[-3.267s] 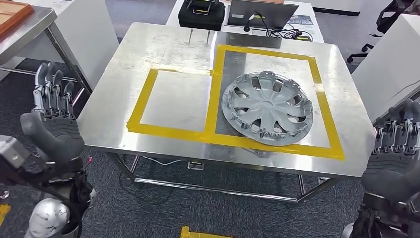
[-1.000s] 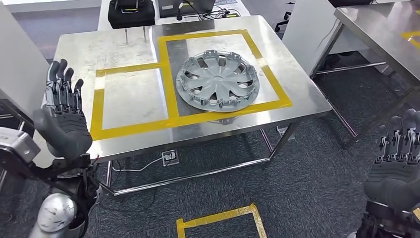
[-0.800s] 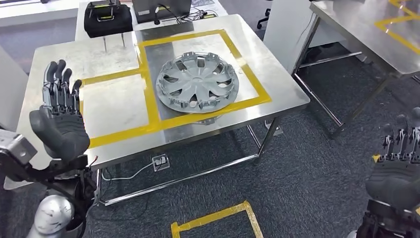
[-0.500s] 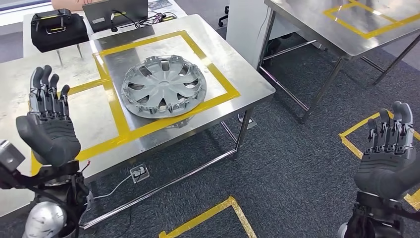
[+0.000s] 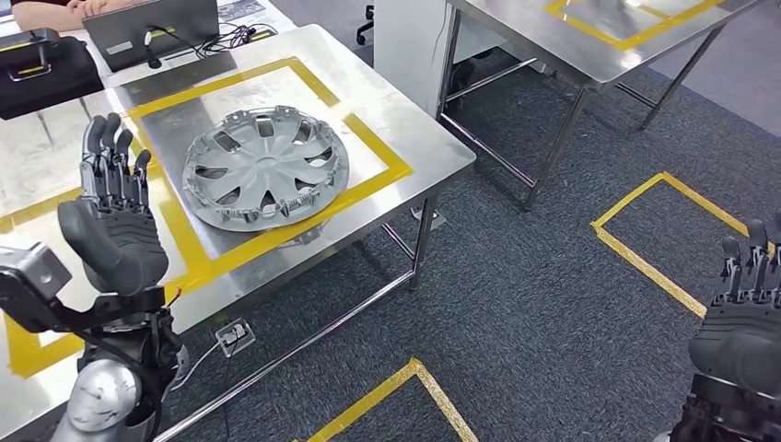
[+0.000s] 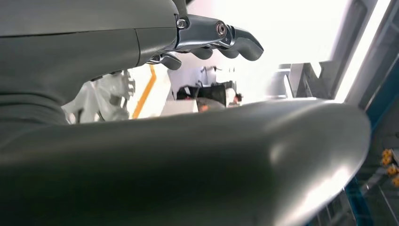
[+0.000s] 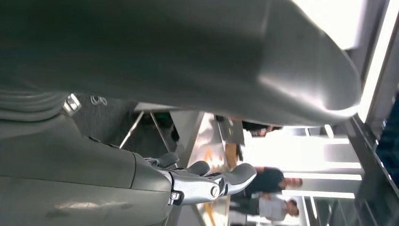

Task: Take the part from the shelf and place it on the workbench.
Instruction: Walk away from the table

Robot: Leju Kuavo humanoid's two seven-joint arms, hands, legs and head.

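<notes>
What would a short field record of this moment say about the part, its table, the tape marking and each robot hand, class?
part: silver wheel cover, lying flat
surface: steel table
marking: wheel cover inside yellow tape rectangle
left robot hand: raised, fingers apart, holding nothing
right robot hand: raised over carpet floor, holding nothing
second steel table: behind, taped too

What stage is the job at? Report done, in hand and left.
Done: the silver plastic wheel cover lies inside the yellow tape outline on the steel workbench.
In hand: nothing; the left hand and right hand are raised, fingers apart, empty.
Left: apparently nothing for this part.
</notes>
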